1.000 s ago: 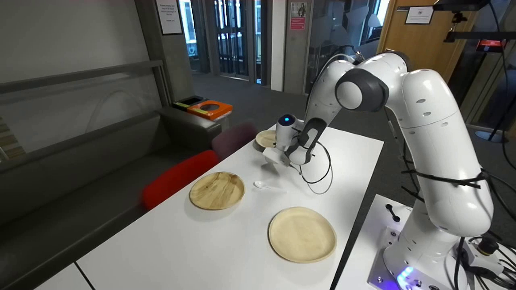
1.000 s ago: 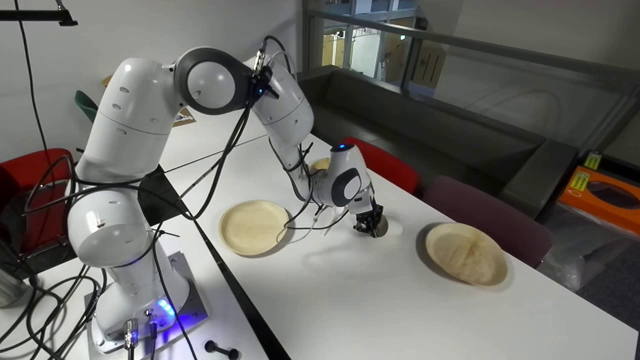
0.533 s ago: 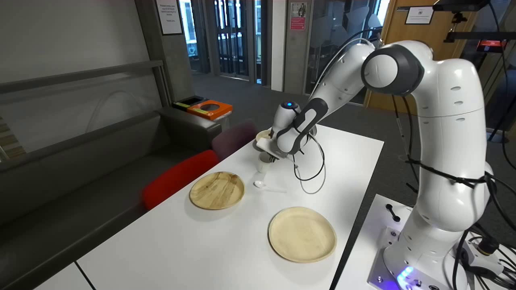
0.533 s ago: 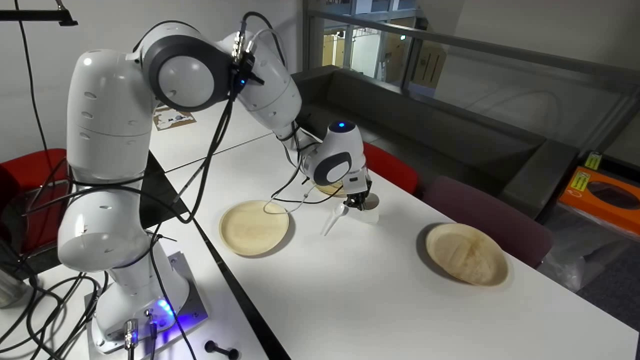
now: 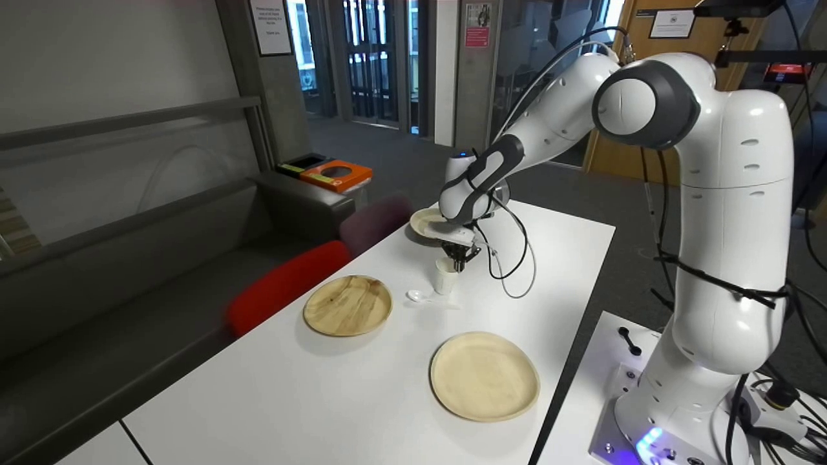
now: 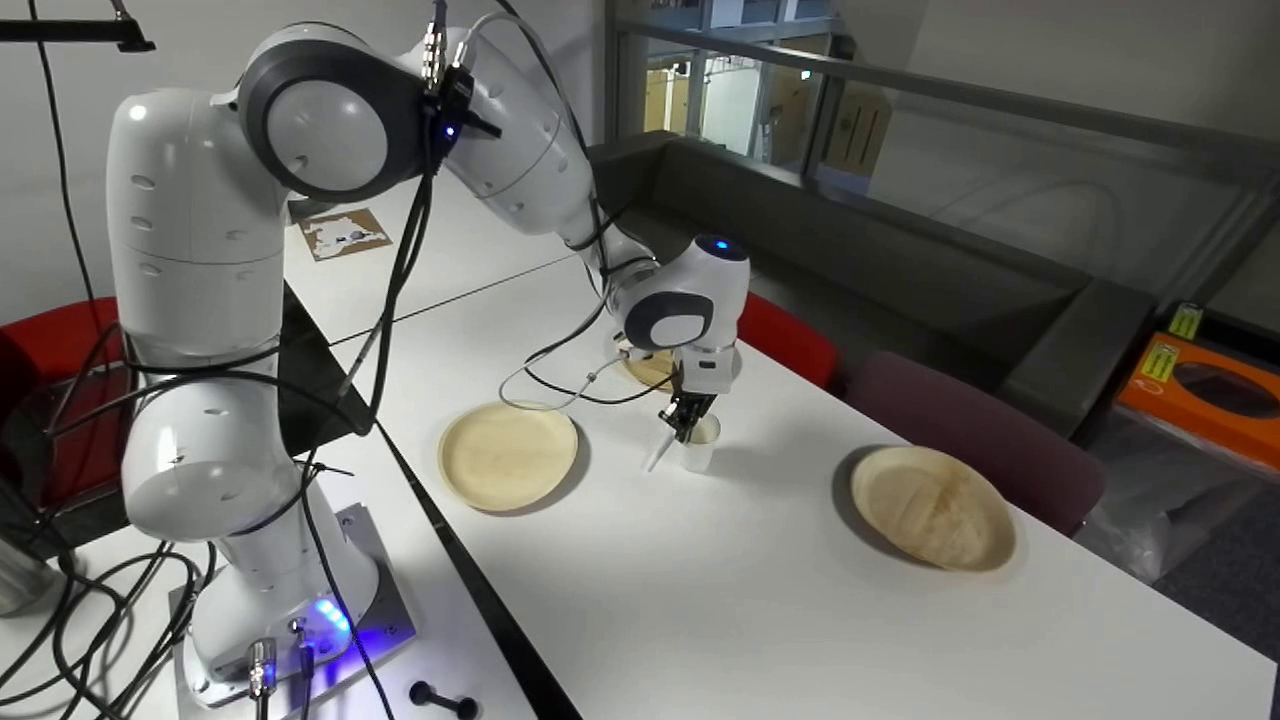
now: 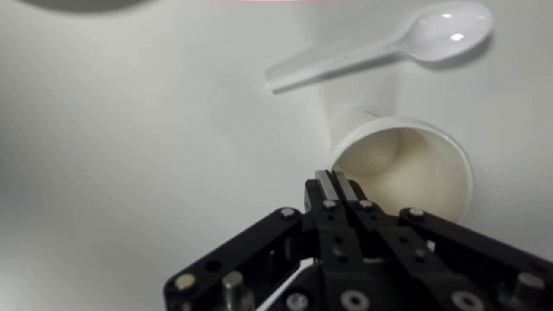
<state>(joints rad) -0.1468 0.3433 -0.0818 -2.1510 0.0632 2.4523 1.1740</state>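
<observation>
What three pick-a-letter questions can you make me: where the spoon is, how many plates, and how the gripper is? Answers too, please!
1. Where is the white spoon?
A) on the floor
B) in the air
C) on the table

2. How many plates are there?
A) three
B) one
C) six

3. How is the gripper?
A) wide open
B) closed
C) halfway open

1 C: the wrist view shows it lying there, its shadow beside it.
2 A: both exterior views show three.
3 B: its fingertips pinch the cup by its rim.
</observation>
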